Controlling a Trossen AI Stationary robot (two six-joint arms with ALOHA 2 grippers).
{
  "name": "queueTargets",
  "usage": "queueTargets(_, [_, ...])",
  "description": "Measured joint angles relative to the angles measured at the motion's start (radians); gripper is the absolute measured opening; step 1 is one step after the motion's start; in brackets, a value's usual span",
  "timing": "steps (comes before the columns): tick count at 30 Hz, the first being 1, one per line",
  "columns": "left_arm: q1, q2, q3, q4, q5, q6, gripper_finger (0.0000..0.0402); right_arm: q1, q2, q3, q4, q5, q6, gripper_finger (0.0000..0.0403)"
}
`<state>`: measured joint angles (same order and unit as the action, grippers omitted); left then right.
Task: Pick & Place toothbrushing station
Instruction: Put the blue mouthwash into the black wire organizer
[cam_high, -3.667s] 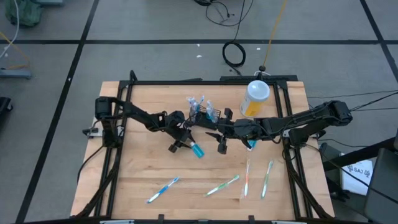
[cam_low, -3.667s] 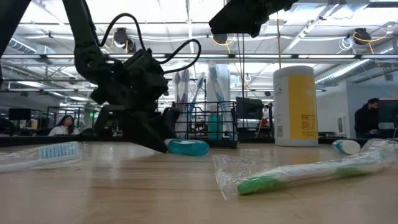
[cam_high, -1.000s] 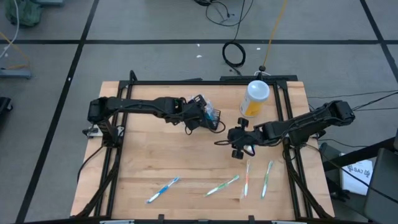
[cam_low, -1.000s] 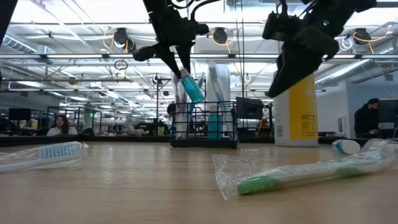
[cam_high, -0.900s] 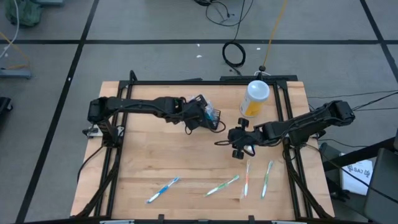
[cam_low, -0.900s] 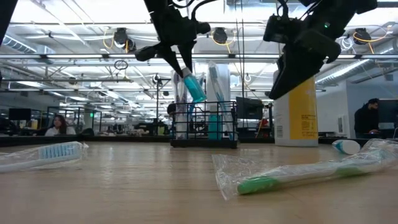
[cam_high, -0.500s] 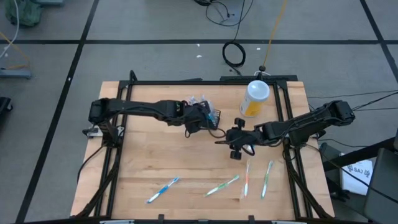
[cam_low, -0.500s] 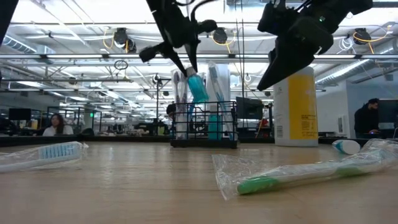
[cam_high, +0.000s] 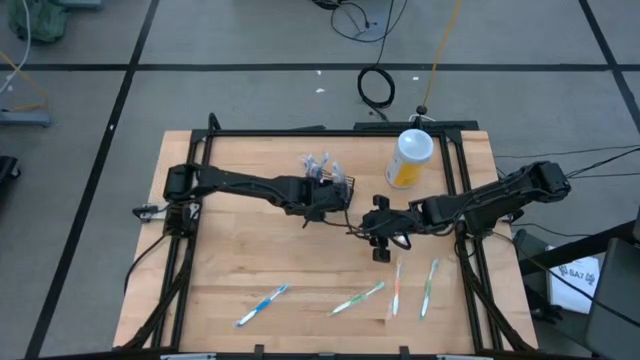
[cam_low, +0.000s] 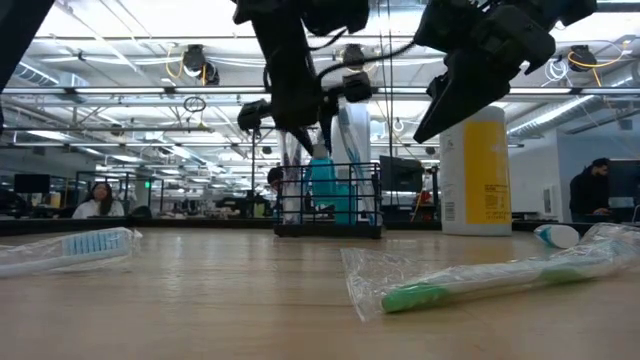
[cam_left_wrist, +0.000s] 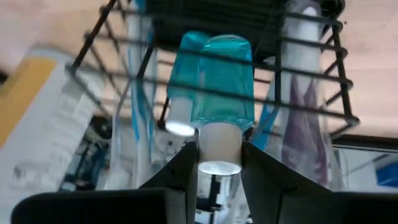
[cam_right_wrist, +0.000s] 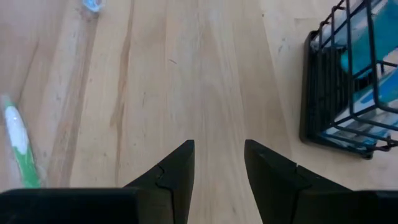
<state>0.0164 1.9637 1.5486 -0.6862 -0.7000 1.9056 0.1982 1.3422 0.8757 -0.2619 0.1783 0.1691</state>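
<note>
Toward the far middle of the wooden table (cam_high: 230, 260) stands the black wire caddy (cam_low: 328, 200), left of the yellow bottle with a white lid (cam_high: 410, 158). From overhead the left gripper (cam_high: 325, 199) covers much of the caddy, so its contents barely show. The left wrist view fills that in: the two fingers pinch the white cap of a small teal bottle (cam_left_wrist: 217, 90), held partly down inside a caddy compartment, with wrapped toothbrushes (cam_left_wrist: 305, 99) standing in the compartments alongside. The low view shows the teal bottle upright within the wires. The right wrist view shows the right gripper (cam_right_wrist: 219, 163) with fingers parted and nothing between them, hanging above bare wood near the caddy. Wrapped toothbrushes (cam_high: 358, 297) lie on the table's near side.
</note>
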Motion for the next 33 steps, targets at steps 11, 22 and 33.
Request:
queueTargets(11, [0.001,0.057,0.000,0.046,0.030,0.070,0.0124,0.000,0.000,0.000,0.003,0.000,0.001,0.0132])
queueTargets(22, [0.001,0.059,0.000,0.055,0.075,-0.076,0.0128,0.000,0.000,0.000,0.003,0.000,-0.002,0.0132])
queueTargets(33, [0.001,0.059,0.000,0.061,0.024,-0.038,0.0129,0.000,0.000,0.000,0.003,0.000,-0.002,0.0132])
